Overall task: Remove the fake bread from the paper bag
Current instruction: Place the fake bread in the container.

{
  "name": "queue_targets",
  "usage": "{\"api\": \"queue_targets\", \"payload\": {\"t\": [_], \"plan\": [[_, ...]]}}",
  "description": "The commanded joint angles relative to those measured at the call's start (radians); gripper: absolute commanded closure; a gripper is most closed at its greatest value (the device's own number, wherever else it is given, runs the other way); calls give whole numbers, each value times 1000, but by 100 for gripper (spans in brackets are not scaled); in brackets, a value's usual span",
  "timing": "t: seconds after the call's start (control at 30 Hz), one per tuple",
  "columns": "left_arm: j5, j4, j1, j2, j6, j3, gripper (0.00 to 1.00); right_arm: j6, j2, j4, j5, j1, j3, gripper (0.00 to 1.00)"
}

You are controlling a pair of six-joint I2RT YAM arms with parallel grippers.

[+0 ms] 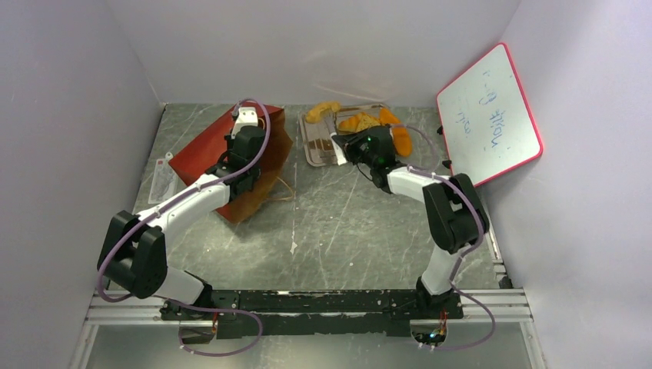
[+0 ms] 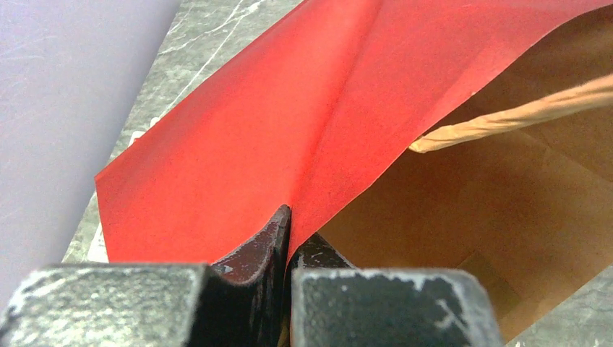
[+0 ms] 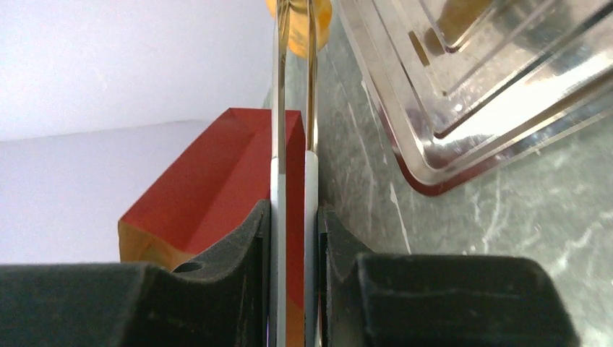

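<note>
The red paper bag [image 1: 201, 157] lies on its side at the left, brown inside facing right. My left gripper [image 1: 247, 163] is shut on the bag's upper rim; in the left wrist view the gripper [image 2: 291, 231] pinches the red paper [image 2: 238, 152] beside the open mouth. Bread pieces lie on and by the silver tray [image 1: 314, 146]: a golden piece [image 1: 360, 121] and an orange piece [image 1: 398, 137]. My right gripper [image 1: 350, 146] is shut on white-handled metal tongs [image 3: 278, 108]. A tan-orange bread crescent shows between their tips, cut off by the frame.
A pink-rimmed whiteboard [image 1: 488, 115] leans on the right wall. A clear plastic packet [image 1: 163, 181] lies by the left wall. The bag's cord handle [image 2: 520, 116] hangs across its mouth. The tray [image 3: 491, 87] is below the tongs.
</note>
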Motion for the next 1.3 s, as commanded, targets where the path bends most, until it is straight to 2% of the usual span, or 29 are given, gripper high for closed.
{"api": "queue_targets", "payload": {"t": [0.0, 0.17, 0.4, 1.0, 1.1, 1.27], "plan": [[23, 16, 6, -34, -19, -8, 93, 38, 73, 122, -4, -9, 93, 100], [27, 17, 6, -39, -18, -15, 93, 48, 136, 116, 1, -13, 138, 99], [26, 18, 7, -45, -10, -14, 93, 66, 158, 118, 4, -13, 114, 95], [28, 11, 0, -36, -22, -7, 93, 83, 228, 155, -40, -32, 77, 74], [27, 11, -1, -37, -24, -9, 93, 83, 228, 160, -44, -33, 70, 68], [24, 12, -1, -40, -25, -11, 93, 81, 222, 160, -48, -33, 61, 66]]}}
